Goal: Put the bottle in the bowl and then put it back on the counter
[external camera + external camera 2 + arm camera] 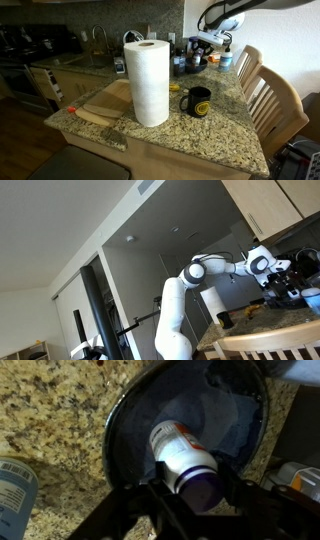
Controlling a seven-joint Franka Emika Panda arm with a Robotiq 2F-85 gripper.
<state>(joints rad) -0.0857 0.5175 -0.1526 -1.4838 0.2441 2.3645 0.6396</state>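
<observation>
We see a speckled granite counter (200, 130) filling most of an exterior view, with two wooden chairs (268, 95) pushed up to one edge. The white robot arm (172, 310) rises tall in an exterior view and bends forward over the far end of the counter.

A tall paper towel roll (150, 82) stands upright near the middle of the counter. A wooden cutting board (108, 100) lies just beside it, and a black mug (198, 101) with a yellow mark stands on the roll's other side.

In the wrist view we look straight down into the bowl (225, 415), dark, wide and shallow, sitting on the granite. The bottle (178, 455) stands tilted inside the bowl, near the rim closest to the camera. Its pale label with an orange band points toward the bowl's centre, and its dark end points toward us. A white-and-blue bottle (15, 485) stands on the counter outside the bowl, well apart from it.

The gripper (195, 495) hangs directly over the bottle. Its dark fingers (148, 500) stand narrow, one on each side of the bottle's dark end. The pads press on the bottle and hold it.
</observation>
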